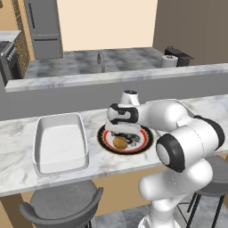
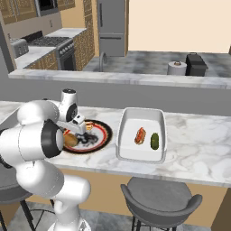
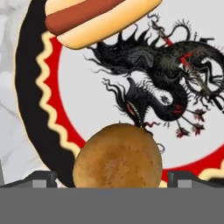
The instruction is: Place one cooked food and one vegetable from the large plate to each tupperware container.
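Marble counter is carrying everything, and the gripper [image 3: 112, 178] is hovering with jaws spread wide over the round brown potato [image 3: 117, 155] at bottom centre, on the large black-rimmed dragon plate [image 3: 30, 87]. It looks firm, light, prone to rolling, so pinching across its middle seems best. Upper left, the hot dog [image 3: 98, 17] is getting cut off by the frame's top edge.

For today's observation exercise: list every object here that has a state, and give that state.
Round black-rimmed dragon plate: holds hot dog and brown potato.
White rectangular left container: empty.
White rectangular right container: holds hot dog and green vegetable.
Gripper: fingers open, straddling potato.
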Robot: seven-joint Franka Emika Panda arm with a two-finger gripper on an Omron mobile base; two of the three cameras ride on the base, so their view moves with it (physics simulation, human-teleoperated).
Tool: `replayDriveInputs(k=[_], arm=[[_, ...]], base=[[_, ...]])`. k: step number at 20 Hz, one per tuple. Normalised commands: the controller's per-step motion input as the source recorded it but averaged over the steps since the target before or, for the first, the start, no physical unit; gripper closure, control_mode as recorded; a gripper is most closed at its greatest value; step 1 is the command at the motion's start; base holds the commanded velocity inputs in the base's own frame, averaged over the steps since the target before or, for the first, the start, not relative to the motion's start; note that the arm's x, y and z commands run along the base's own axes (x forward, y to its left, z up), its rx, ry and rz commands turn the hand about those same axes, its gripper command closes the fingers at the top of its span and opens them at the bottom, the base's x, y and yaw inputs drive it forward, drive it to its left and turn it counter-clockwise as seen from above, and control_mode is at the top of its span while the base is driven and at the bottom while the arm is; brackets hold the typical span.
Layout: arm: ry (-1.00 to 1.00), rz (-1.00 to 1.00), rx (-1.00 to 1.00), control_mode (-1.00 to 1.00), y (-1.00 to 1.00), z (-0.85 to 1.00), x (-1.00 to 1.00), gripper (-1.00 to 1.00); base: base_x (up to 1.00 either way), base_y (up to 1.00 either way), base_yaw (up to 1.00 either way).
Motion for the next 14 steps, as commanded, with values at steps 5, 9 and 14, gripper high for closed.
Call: replayDriveInputs(k=[5, 9, 14], arm=[[-0.04, 0.07, 0.02, -1.00, 0.00, 0.11, 0.00, -1.00], [0.00, 0.09, 0.00, -1.00, 0.00, 0.00, 0.02, -1.00], [0.00, 0.32, -0.14, -1.00, -0.01, 0.00, 0.03, -1.00]], base=[[0.00, 0.00, 0.00], [0.00, 0.00, 0.00], [0.00, 0.00, 0.00]])
